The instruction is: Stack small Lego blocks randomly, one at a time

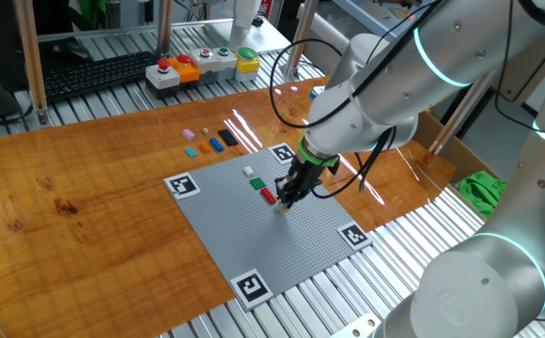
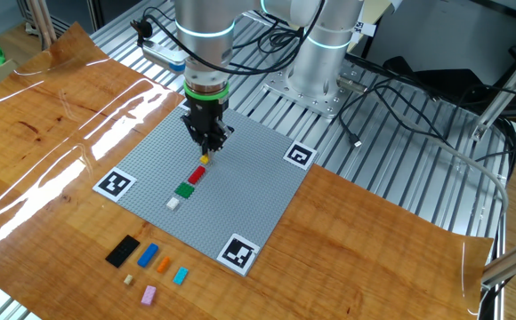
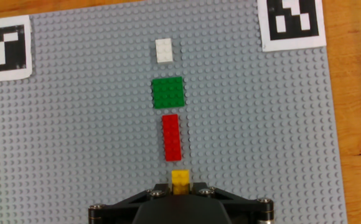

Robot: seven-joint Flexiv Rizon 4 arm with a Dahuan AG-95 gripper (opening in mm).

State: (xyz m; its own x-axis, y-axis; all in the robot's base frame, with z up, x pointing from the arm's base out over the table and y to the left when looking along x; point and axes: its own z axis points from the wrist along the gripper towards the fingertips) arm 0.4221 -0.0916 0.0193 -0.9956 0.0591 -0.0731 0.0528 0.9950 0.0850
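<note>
Small yellow plastic Lego brick (image 3: 180, 180) is held just above the grey studded baseplate (image 2: 249, 191), pinched between the tips of the black two-finger gripper (image 2: 206, 153), which points straight down; jaws are narrowed onto it, so I read this as a grip on the yellow brick, either just lifted or about to be seated, can't tell which. It lines up at the near end of a row in the hand view: red oblong brick (image 3: 171, 137) just beyond it with a small gap, then green square brick (image 3: 168, 92), then small white brick (image 3: 164, 50), all apart from each other and flat on the plate, none stacked on another. Off the plate on the wooden tabletop (image 2: 53, 160) wait the rest: black long brick (image 2: 123, 251), blue brick (image 2: 148, 255), orange brick (image 2: 163, 263), cyan brick (image 2: 180, 276), pink brick (image 2: 149, 294) and a tiny pale one (image 2: 127, 279). Judgement: roughly three on the plate, one in the grip, six left, actual stacking not yet visible.
</note>
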